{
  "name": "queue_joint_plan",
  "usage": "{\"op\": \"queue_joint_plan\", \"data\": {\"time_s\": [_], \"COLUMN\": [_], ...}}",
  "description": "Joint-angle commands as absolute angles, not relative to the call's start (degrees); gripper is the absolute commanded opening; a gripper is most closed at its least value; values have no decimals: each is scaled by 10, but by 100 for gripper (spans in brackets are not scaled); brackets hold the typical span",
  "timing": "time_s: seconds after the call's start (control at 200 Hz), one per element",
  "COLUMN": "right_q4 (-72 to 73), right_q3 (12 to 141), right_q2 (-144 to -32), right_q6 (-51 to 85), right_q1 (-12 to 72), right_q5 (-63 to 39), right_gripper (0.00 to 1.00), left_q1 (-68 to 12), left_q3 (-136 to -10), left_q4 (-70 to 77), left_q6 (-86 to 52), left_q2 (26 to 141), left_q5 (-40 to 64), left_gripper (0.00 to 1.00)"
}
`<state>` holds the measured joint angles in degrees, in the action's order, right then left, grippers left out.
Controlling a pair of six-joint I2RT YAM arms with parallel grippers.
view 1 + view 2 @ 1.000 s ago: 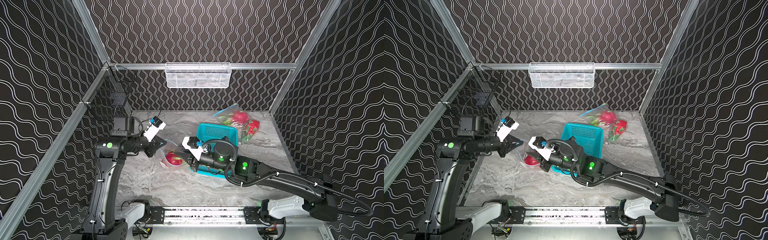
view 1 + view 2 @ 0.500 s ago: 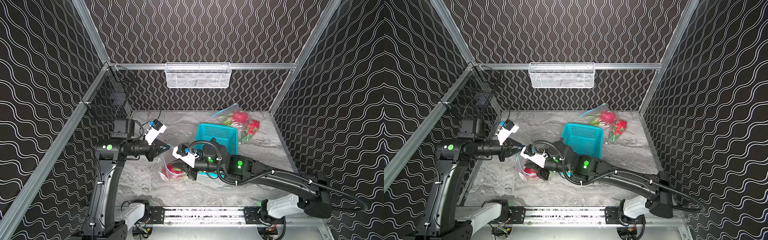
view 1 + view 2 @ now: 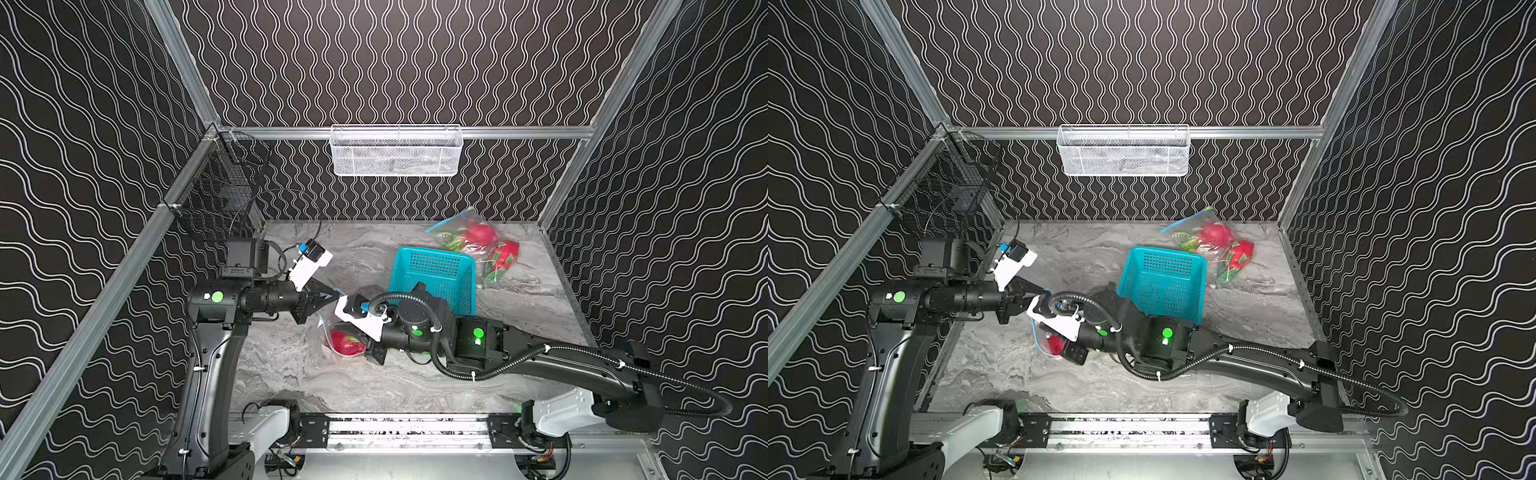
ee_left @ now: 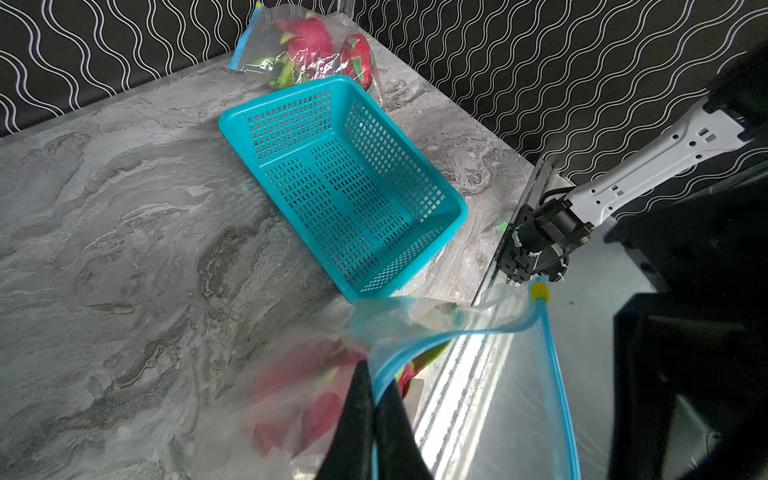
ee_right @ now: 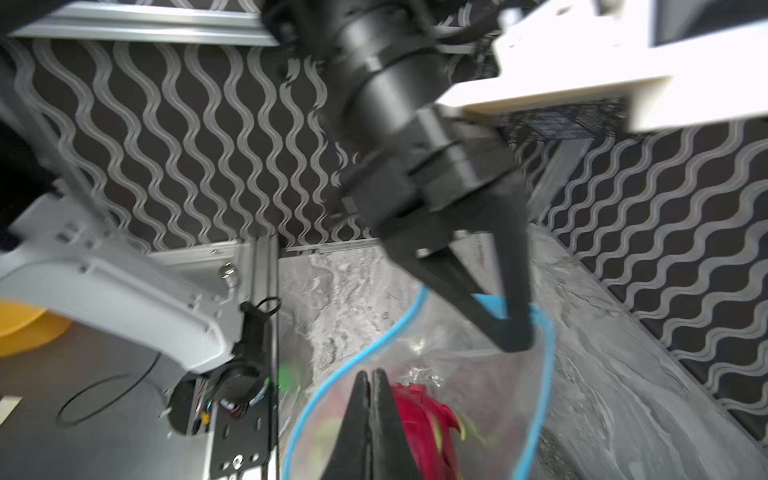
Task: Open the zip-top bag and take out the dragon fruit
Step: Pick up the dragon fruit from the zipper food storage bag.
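Left gripper [image 4: 372,376] was clamped on the blue zip rim of the zip-top bag [image 5: 478,374], lifting the bag off the table [image 3: 291,374] — likely so the mouth stood open as a loop instead of lying flat. Yellow slider [image 4: 539,291] sat at the end of the track, so the zip read as already run open. Right gripper [image 5: 369,380] had its jaws pressed together, tips poked into the open mouth just beside the dragon fruit [image 5: 419,415]. Whether they nipped a scale or some film couldn't be told, as the blur was too heavy. Fruit lay inside the bag, low in it, with the bag's bottom hanging clear of the table near the teal basket [image 3: 432,282]. Basket stood empty just behind the right arm — probably the drop spot. Second bag [image 3: 469,239] of fruit lay at the far right corner, well apart from both grippers.
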<state>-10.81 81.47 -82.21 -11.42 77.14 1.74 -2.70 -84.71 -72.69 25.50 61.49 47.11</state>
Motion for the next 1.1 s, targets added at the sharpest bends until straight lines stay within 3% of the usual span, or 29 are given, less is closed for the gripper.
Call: {"op": "queue_joint_plan", "data": {"time_s": [0.0, 0.325, 0.46, 0.806, 1.091], "right_q4": [-150, -273, -333, -425, -452], "right_q3": [839, 906, 921, 890, 901], "right_q2": [-839, -906, -927, -947, -1003], "right_q6": [-145, -143, -150, -242, -318], "right_q1": [772, 715, 695, 706, 696], "right_q5": [15, -2, -22, -46, -3], "right_gripper": [3, 13, 32, 57, 56], "left_q1": [-27, -27, -27, -28, -28], "left_q3": [-847, -850, -852, -846, -839], "left_q4": [-713, -713, -714, -695, -685], "left_q6": [259, 259, 263, 251, 243], "left_q2": [616, 612, 611, 617, 616], "left_q5": [485, 487, 485, 490, 496], "left_gripper": [0, 0, 0, 0, 0]}}
